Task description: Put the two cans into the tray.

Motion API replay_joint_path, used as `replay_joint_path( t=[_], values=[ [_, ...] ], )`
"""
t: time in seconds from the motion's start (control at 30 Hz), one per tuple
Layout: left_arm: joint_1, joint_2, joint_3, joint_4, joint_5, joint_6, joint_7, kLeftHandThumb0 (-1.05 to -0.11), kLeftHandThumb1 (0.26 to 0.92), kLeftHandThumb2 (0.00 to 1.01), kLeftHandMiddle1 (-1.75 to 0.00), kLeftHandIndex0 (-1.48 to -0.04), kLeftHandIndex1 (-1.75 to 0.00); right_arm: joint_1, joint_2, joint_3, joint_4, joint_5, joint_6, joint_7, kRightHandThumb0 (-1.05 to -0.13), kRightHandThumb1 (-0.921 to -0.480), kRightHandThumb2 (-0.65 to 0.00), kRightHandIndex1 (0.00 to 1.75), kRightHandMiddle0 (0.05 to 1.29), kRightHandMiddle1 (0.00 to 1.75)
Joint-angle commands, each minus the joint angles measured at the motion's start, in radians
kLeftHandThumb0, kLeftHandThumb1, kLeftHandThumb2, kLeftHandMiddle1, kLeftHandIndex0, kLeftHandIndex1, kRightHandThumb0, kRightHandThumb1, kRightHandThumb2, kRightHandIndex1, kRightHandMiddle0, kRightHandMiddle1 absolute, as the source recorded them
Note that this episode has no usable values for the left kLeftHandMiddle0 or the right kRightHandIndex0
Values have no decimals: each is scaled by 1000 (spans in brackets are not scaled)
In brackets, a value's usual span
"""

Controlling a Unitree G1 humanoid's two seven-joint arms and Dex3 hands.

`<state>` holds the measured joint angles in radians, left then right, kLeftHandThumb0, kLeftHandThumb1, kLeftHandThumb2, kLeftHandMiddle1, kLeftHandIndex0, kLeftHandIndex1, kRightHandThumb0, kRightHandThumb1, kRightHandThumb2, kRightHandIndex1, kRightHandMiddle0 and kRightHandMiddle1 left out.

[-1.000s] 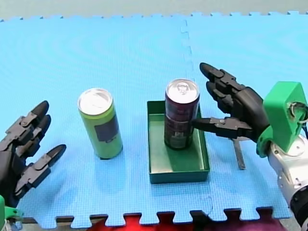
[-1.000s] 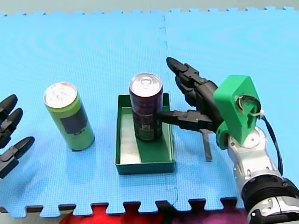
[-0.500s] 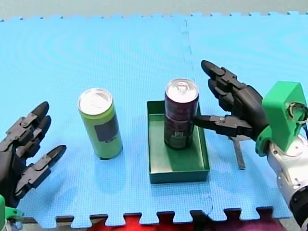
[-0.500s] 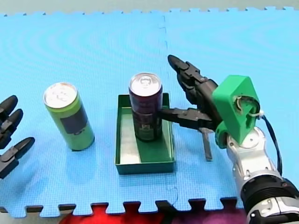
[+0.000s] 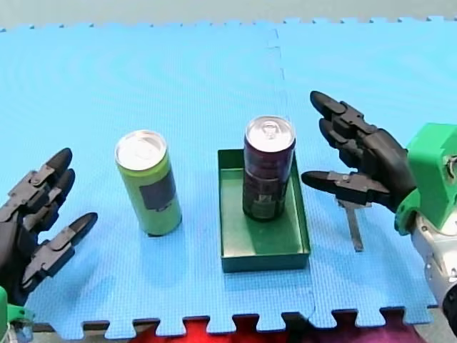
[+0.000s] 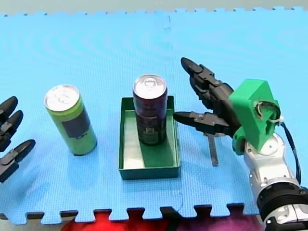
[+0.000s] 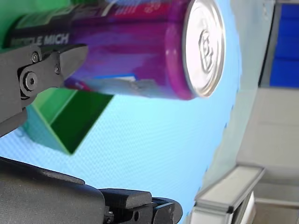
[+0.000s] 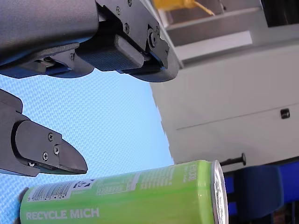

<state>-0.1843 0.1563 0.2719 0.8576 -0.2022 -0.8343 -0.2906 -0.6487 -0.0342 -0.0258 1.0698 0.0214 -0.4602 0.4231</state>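
First head view: the purple can (image 5: 269, 168), dark maroon with a silver pull-tab top, stands upright inside the green tray (image 5: 235, 214), toward its far end, at the centre of the frame. The green can (image 5: 148, 182), lime with a dark label patch and a silver top, stands upright on the blue foam surface (image 5: 143, 71), left of the tray and apart from it. The right robot hand (image 5: 353, 161) sits just right of the tray, holding nothing, its fingers uncurled and clear of the purple can. Under it lies a thin grey strip (image 5: 353, 229); what it is cannot be made out. The left robot hand (image 5: 39, 214), at lower left, also holds nothing with uncurled fingers and is cut off by the frame edge.

Second head view: same layout; the left edge cuts the left robot hand.

First wrist view: the purple can fills the top, lettering "MICH" legible, a tray corner (image 7: 70, 116) below it, a black fingertip (image 7: 42, 70) beside the can.

Second wrist view: the green can reads "RECYCLE MICH", cut off by the lower edge, with black fingers (image 8: 42, 149) close by.
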Motion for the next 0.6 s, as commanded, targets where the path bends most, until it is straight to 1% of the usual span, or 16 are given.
replay_joint_path(
  t=[0.0, 0.2, 0.3, 0.43, 0.57],
  values=[
    [-3, 7, 1, 0, -3, -3, -1, -1048, 921, 88, -1, -512, 0, 2, -8, -7, 5, 8, -9, 6, -1044, -847, 0, 23, 168, 4],
    [0, 9, 2, -5, -3, -3, -1, -1048, 921, 87, -1, -513, 0, 4, -15, -19, 10, 24, -12, 35, -1034, -836, 0, 20, 174, 4],
    [1, 10, 3, -5, -3, -3, -1, -1048, 921, 86, -1, -512, 0, 5, -16, -22, 11, 26, -13, 44, -1025, -829, 0, 17, 175, 3],
    [-1, 10, 3, -1, -4, -4, -3, -1048, 921, 85, -1, -511, 0, 7, -18, -25, 13, 27, -15, 51, -1011, -822, 0, 13, 177, 3],
    [-3, 11, 4, 1, -5, -5, -4, -1048, 921, 85, -1, -508, 0, 9, -24, -29, 16, 31, -16, 64, -991, -813, 0, 8, 180, 3]
  ],
)
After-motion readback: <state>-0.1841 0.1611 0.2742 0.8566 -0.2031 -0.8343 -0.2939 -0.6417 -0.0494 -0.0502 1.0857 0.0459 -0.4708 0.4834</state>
